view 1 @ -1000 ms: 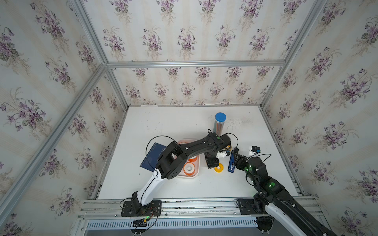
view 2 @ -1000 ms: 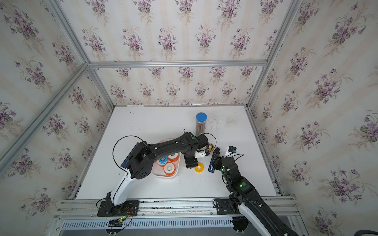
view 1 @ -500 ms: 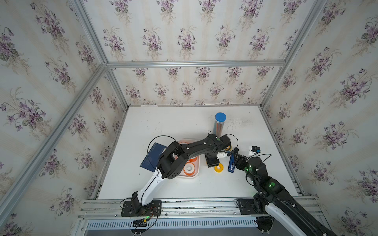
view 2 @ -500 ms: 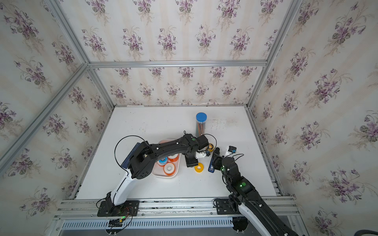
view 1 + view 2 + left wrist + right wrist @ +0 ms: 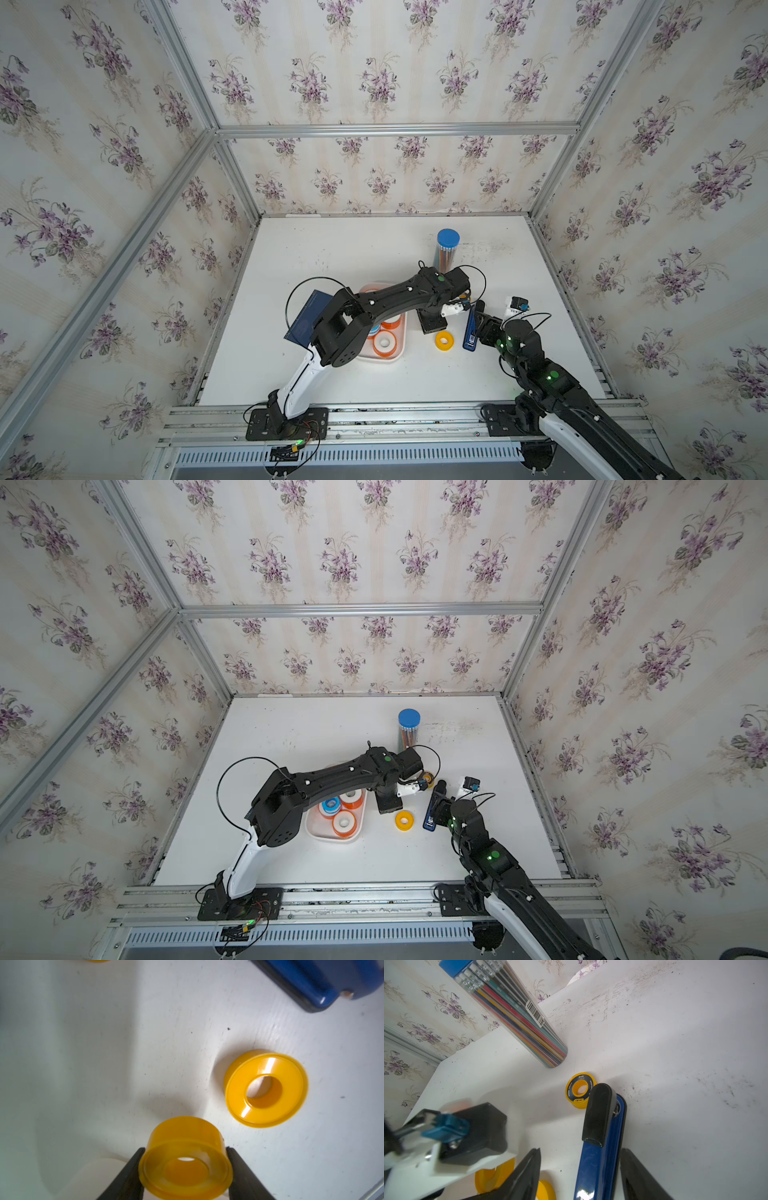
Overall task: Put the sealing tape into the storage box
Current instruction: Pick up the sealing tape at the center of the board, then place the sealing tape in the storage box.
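In the left wrist view my left gripper (image 5: pixel 185 1148) is shut on a small yellow sealing tape roll (image 5: pixel 186 1159), a finger on each side. A second yellow roll (image 5: pixel 266 1089) lies flat on the table beside it, also seen in both top views (image 5: pixel 444 340) (image 5: pixel 404 820). A black-yellow roll (image 5: pixel 579 1089) lies by the tip of the blue-and-black stapler (image 5: pixel 602 1147). The white storage box (image 5: pixel 328 837) holds orange-rimmed rolls (image 5: pixel 344 823) and a blue-white roll (image 5: pixel 331 805). My right gripper (image 5: pixel 580 1169) is open above the stapler.
A clear tube of pencils with a blue cap (image 5: pixel 445 249) stands behind the grippers. A navy booklet (image 5: pixel 309 318) lies left of the box, under the left arm. A small white camera mount sits at the right, on the right arm.
The left gripper's jaws have closed in onto the yellow roll. Both arms have hardly shifted and the right gripper stays as wide as before.
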